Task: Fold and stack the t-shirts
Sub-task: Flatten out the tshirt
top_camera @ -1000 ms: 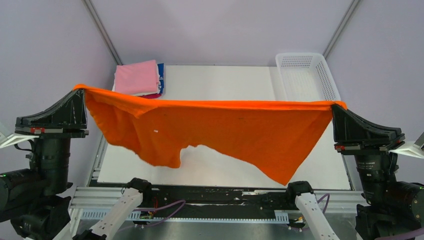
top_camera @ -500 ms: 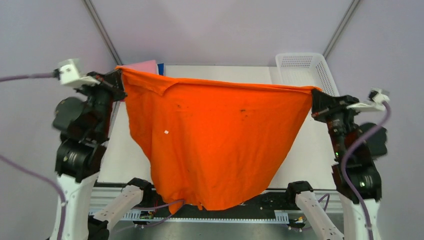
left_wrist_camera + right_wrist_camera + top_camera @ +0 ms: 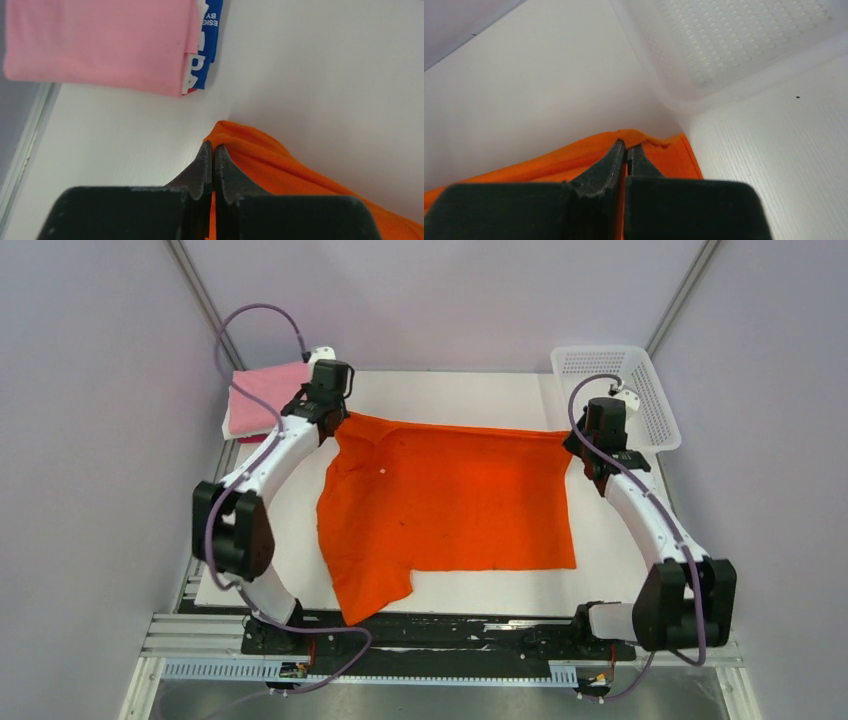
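The orange shirt lies spread across the middle of the table, its far corners pinched tight by the left gripper and right gripper. Its near-left part overhangs the near edge and could slide off on release. Any leftward tug might knock the pink stack.

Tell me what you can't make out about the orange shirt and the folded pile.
- Folded pile: top view, left arm covers its right edge; shirt count unclear.
- Blue shirt lettering: left wrist view, partly covered by the pink shirt.
- Orange shirt: wrist views show only corners, past the left claw and right claw.
- Basket: right wrist view, blurred, cut by the top edge.
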Action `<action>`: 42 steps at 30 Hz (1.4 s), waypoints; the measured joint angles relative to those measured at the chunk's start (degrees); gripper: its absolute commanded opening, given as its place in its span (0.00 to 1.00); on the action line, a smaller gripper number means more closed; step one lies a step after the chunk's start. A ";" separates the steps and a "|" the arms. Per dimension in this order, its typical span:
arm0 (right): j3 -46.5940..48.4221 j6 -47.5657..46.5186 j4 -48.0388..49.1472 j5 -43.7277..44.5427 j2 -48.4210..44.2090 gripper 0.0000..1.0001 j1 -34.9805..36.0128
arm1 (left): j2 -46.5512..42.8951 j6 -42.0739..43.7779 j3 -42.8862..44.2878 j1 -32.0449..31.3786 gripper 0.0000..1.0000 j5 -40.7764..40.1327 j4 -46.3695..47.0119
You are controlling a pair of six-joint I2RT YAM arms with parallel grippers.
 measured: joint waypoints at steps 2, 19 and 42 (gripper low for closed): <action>0.63 -0.15 2.34 -0.39 5.97 0.00 -1.29 | 7.45 -0.26 3.28 0.39 0.00 1.07 0.20; 23.02 -2.27 8.79 -0.50 37.57 0.28 -3.34 | 43.93 -2.84 39.45 1.18 0.73 4.57 -2.10; 9.90 -2.97 7.98 -16.11 21.46 1.00 3.15 | 11.02 -11.65 2.10 0.68 1.00 25.16 -3.28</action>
